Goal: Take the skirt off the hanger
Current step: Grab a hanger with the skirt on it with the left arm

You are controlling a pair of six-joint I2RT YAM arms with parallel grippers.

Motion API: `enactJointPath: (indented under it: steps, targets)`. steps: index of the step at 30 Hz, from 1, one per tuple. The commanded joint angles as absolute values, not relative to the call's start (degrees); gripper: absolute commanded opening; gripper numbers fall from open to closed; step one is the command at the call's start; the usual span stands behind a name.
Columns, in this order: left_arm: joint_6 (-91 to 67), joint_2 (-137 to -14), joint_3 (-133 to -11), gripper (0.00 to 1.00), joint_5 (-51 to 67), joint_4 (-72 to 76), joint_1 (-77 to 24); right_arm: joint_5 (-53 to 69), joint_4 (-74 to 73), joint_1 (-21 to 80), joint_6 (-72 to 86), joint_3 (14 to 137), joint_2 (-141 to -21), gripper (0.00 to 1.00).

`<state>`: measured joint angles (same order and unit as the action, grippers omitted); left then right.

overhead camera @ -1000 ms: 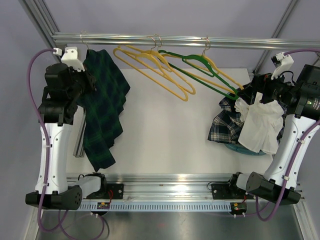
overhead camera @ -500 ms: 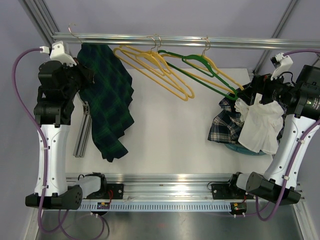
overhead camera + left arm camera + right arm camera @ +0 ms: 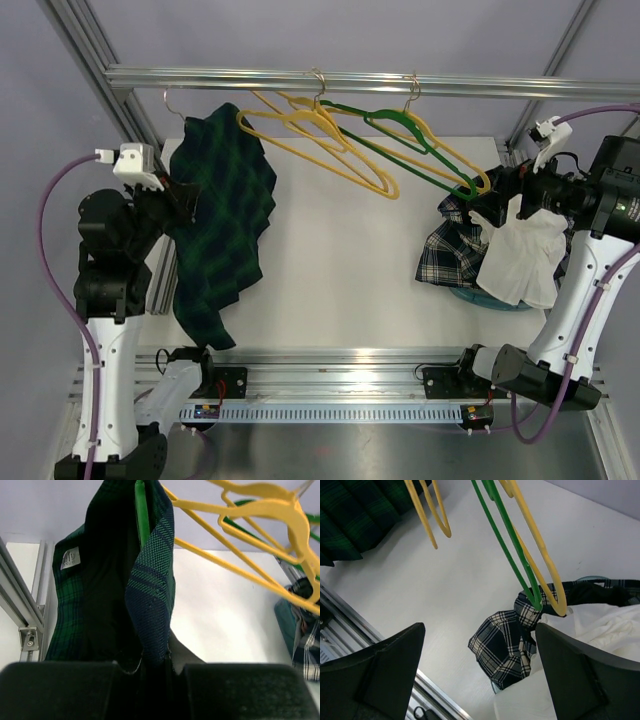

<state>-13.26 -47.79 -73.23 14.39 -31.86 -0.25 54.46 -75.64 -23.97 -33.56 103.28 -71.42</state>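
Observation:
The dark green and navy plaid skirt hangs on a green hanger whose metal hook sits just below the rail, apart from it. My left gripper is shut on the skirt's waist edge and holds it above the table's left side. In the left wrist view the skirt fills the left half, and fabric is pinched in my gripper. My right gripper is open and empty near the hangers' lower ends; in the right wrist view it is wide apart over the table.
Yellow hangers and an empty green hanger hang tilted from the rail. A pile of checked cloth and white cloth lies at the right over a teal tub. An aluminium bar lies at the table's left edge.
My left arm has swung down and toward the near edge with the skirt and hanger. The hook has come off the rail. The right gripper has tilted slightly.

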Motion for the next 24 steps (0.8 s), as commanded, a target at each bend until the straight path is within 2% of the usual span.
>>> enactJointPath:
  steps: [1,6,9,14,20,24]
  targets:
    - [-7.9,-43.9,-69.9,0.00,22.4,-21.5,-0.1,60.6,-84.2,-23.4,-43.8,107.0,-71.1,1.00]
    - [-2.7,-37.6,-64.2,0.00,30.8,-21.3,-0.1,65.0,-93.7,-22.7,-57.2,106.8,-70.6,0.99]
    - [-0.4,-36.2,-62.9,0.00,31.8,-24.7,0.0,65.3,-93.8,-21.7,-57.7,106.0,-70.0,0.99]
    - [2.2,-35.9,-63.5,0.00,25.6,-30.8,0.0,65.6,-93.6,-21.3,-57.7,106.1,-69.9,0.99]
    - [-4.5,-36.5,-64.5,0.00,9.4,-36.0,-0.1,65.7,-93.4,-21.0,-57.5,105.6,-69.5,0.99]
    - [-5.0,-36.5,-64.4,0.00,11.6,-38.1,-0.1,65.6,-93.6,-20.7,-57.8,104.9,-69.3,1.00]
